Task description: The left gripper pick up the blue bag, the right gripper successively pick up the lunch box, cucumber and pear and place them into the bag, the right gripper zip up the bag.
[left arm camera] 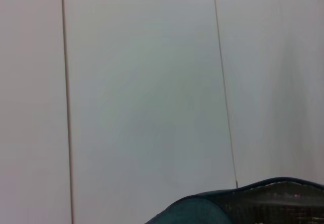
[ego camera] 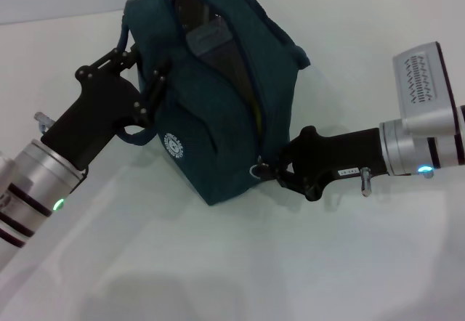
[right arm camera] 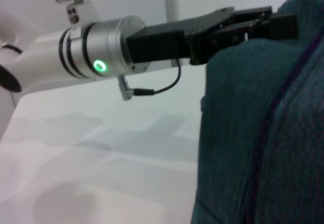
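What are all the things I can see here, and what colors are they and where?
blue bag: one, dark teal-blue, standing on the table between the two grippers, top partly unzipped.
zipper pull: one, metal ring, at the bag's near end by the right gripper.
logo: one, white and round, on the bag's side.
lunch box: one, clear lid showing inside the bag's opening.
table: one, white, under everything.
left gripper: one, black, part open at the bag's handle.
right gripper: one, black, at the zipper pull.
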Robot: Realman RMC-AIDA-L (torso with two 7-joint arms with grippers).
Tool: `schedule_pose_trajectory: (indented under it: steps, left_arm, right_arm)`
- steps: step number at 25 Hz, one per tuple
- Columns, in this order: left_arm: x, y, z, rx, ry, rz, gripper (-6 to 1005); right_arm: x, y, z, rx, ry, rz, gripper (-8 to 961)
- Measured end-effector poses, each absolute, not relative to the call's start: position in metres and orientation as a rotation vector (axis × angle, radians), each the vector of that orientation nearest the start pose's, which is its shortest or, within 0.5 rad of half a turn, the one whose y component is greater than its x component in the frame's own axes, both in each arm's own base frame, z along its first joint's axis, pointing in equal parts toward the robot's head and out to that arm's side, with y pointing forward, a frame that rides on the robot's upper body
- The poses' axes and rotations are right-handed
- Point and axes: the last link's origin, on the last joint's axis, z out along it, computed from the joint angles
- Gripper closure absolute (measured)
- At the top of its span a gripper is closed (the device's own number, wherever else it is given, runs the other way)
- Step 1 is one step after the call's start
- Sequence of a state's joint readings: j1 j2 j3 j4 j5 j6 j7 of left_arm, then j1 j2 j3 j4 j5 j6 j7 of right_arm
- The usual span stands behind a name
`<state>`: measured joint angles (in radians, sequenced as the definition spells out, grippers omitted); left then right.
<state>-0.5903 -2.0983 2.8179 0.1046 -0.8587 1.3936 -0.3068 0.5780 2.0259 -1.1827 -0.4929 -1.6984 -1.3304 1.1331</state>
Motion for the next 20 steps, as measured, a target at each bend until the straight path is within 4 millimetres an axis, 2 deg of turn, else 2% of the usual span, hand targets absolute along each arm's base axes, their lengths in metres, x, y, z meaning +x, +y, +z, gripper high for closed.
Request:
schedule_pose_trajectory:
  steps: [7, 12, 17, 20]
  left_arm:
    - [-0.229, 0.315, -0.065, -2.123, -0.193, -1.1, 614]
    - [-0.226, 0.311, -0.061, -2.126, -0.213, -1.181, 605]
    - [-0.231, 0.315, -0.055, -2.089, -0.304, -1.201, 467]
    - [-0.234, 0.319, -0.054, -2.066, -0.346, -1.195, 473]
  right_arm:
    - [0.25, 0.337, -0.05, -2.856, 0.264, 0.522, 946]
    - [0.25, 0.337, -0.05, -2.855, 0.253, 0.522, 946]
    - [0.246, 0.339, -0.051, -2.865, 0.217, 0.519, 946]
    - [0.246, 0.339, -0.051, -2.866, 0.196, 0.516, 946]
